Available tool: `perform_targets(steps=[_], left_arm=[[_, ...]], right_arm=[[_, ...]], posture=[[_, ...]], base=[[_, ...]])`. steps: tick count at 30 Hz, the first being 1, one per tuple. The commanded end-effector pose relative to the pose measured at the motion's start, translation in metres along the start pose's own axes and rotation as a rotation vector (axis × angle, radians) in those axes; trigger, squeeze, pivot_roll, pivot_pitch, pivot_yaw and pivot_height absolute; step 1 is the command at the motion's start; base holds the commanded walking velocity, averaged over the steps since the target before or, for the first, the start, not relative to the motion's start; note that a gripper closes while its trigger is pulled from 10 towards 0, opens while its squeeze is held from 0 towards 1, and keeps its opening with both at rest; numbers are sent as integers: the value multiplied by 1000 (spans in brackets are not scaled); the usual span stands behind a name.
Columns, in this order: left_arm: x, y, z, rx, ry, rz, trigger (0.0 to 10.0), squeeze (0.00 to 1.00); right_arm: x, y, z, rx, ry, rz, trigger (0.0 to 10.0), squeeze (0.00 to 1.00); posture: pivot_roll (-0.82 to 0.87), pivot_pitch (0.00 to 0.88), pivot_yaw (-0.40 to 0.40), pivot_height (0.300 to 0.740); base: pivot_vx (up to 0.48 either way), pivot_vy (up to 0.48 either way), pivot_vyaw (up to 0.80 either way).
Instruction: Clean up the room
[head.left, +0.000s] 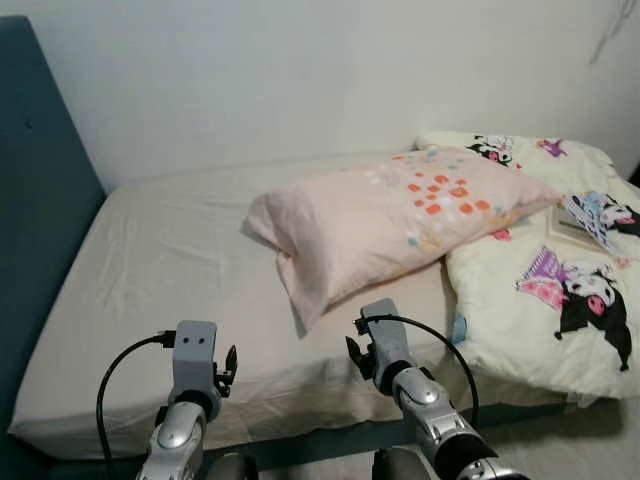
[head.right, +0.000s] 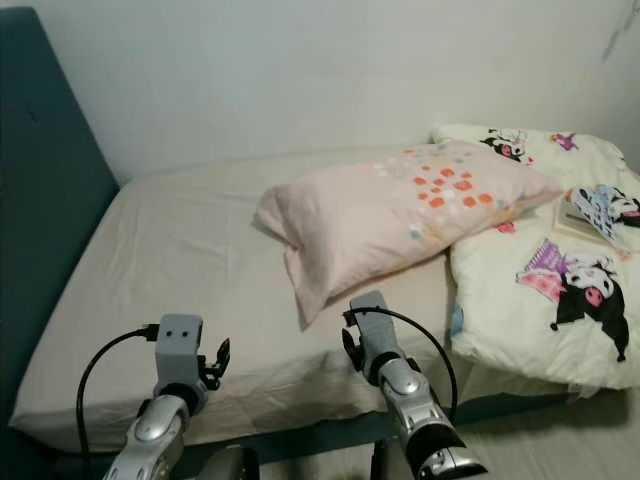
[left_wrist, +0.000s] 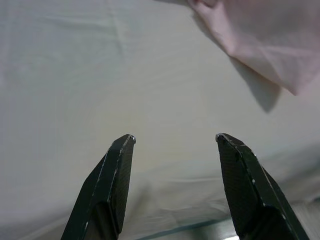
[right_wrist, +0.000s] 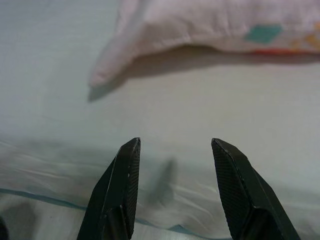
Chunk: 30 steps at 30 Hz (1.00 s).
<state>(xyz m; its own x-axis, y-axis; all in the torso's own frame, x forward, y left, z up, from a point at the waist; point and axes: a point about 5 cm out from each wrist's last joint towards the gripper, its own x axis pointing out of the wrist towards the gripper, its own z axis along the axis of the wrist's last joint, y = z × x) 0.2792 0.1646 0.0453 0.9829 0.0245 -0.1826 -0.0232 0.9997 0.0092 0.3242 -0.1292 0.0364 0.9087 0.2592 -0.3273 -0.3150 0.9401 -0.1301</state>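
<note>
Bed (head.left: 180, 250), beige sheet, teal headboard (head.left: 40, 200) on the robot's left. Pink pillow (head.left: 390, 215) lies mid-mattress, its far end overlapping the cartoon-print duvet (head.left: 540, 300) bunched on the right. Left pincer (left_wrist: 175, 142) and right pincer (right_wrist: 175, 145) both spread wide, empty, above the bed's near edge.

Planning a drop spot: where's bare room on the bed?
Free: the sheet between the headboard and the pillow, plus the near strip under both open end effectors, left, right. Crowded: the right side, where the pillow overlaps the quilt.
</note>
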Motion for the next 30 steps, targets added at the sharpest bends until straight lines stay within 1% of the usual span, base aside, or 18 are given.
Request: perform_targets(steps=[1,5,7,9,13,14,16,17,20,21,22,24,25,26,27,28,29,30], left_arm=[[0,0,1,-1,5,-3,10000,0],[0,-1,1,-13,8,-8,10000,0],[0,-2,2,-34,6,-18,10000,0],[3,-4,5,-79,5,-27,10000,0],[6,-5,6,-101,17,-38,10000,0],[10,-5,7,-124,33,-46,10000,0],[20,-4,12,-226,45,-78,10000,0],[23,-4,16,-267,32,-103,10000,0],[26,-4,20,-280,23,-130,10000,0],[32,-8,28,-312,4,-187,10000,122],[34,-9,32,-330,-6,-207,10000,122],[34,-9,32,-330,-6,-207,10000,122],[36,-13,37,-370,-14,-242,10000,1000],[37,-16,40,-397,-19,-267,10000,1000],[37,-16,40,-397,-19,-267,10000,1000],[41,-22,46,-473,-9,-294,10000,1000],[41,-22,46,-473,-9,-294,10000,1000],[47,-29,53,-559,2,-319,10000,1000]], right_arm=[[-1,-1,-1,7,-6,-9,10000,0],[-1,-2,-1,10,-6,-15,10000,0],[-1,-3,0,19,-14,-17,10000,0],[-1,-5,1,18,-26,-22,10000,0],[-1,-5,1,15,-21,-22,10000,0],[-1,-5,1,19,-22,-20,10000,0],[0,-6,3,13,-26,-31,10000,0],[0,-7,5,15,-35,-36,10000,0],[0,-8,6,19,-44,-40,10000,0],[-1,-11,8,27,-59,-44,10000,0],[-1,-12,8,28,-64,-46,10000,0],[-1,-12,8,28,-64,-46,10000,0],[-1,-14,9,28,-66,-51,10000,0],[-2,-16,9,27,-66,-54,10000,0],[-2,-16,9,27,-66,-54,10000,0],[-2,-19,9,25,-64,-60,10000,0],[-2,-19,9,25,-64,-60,10000,0],[-3,-22,9,23,-64,-68,10000,0]], posture=[[27,74,-10,590],[27,74,-10,582],[26,73,-10,572],[26,77,-11,562],[28,81,-12,557],[31,90,-12,552],[34,104,-11,542],[37,129,-8,542],[37,134,-7,542],[38,157,-1,542],[38,157,-1,542],[38,157,-1,542],[37,176,3,542],[37,176,3,542],[37,176,3,542],[35,189,10,542],[35,189,10,542],[35,205,18,542]], base=[[0,0,0],[0,0,0],[0,0,0],[0,0,0],[0,0,0],[0,0,0],[0,0,0],[0,0,0],[0,0,0],[0,0,0],[0,0,0],[0,0,0],[0,0,0],[0,0,0],[0,0,0],[0,0,0],[0,0,0],[0,0,0]])
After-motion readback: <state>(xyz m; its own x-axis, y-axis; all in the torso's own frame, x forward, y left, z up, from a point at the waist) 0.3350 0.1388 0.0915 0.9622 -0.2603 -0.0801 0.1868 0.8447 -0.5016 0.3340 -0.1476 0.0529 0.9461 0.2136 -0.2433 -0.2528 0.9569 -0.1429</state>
